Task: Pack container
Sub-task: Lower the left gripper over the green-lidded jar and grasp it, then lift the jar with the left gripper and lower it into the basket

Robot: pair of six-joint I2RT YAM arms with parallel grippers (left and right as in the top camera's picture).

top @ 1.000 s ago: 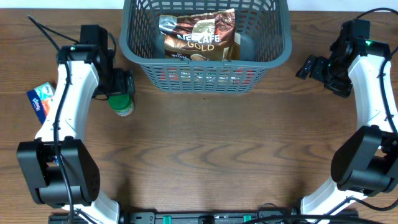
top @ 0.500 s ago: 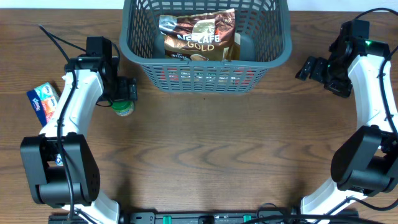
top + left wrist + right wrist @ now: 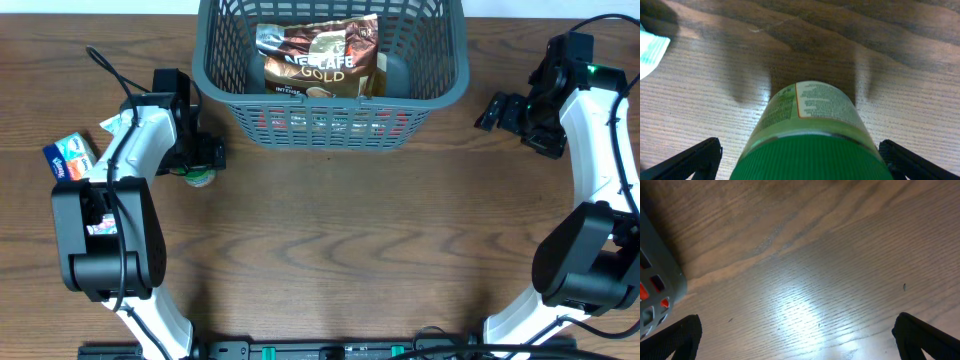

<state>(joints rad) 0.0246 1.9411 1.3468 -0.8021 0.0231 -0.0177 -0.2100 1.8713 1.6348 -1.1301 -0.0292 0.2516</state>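
Note:
The container point(image 3: 455, 85), a large dark grey lattice basket, stands at the back centre with a brown Nescafe Gold bag point(image 3: 320, 60) lying inside. Red shows through its front slots. A jar with a green ribbed lid point(image 3: 198, 180) stands left of the basket. My left gripper point(image 3: 200, 165) is open and straddles it. In the left wrist view the jar point(image 3: 812, 115) fills the space between the two black fingertips point(image 3: 692, 160), with gaps on both sides. My right gripper point(image 3: 495, 110) is open and empty, right of the basket, over bare wood point(image 3: 805, 305).
A blue tissue packet point(image 3: 65, 160) lies at the far left, with a white and teal packet point(image 3: 650, 50) beside the left arm. The basket's corner point(image 3: 657, 275) shows at the left edge of the right wrist view.
My left gripper has come straight down around the green-lidded jar. The jar, basket and right arm have not moved.

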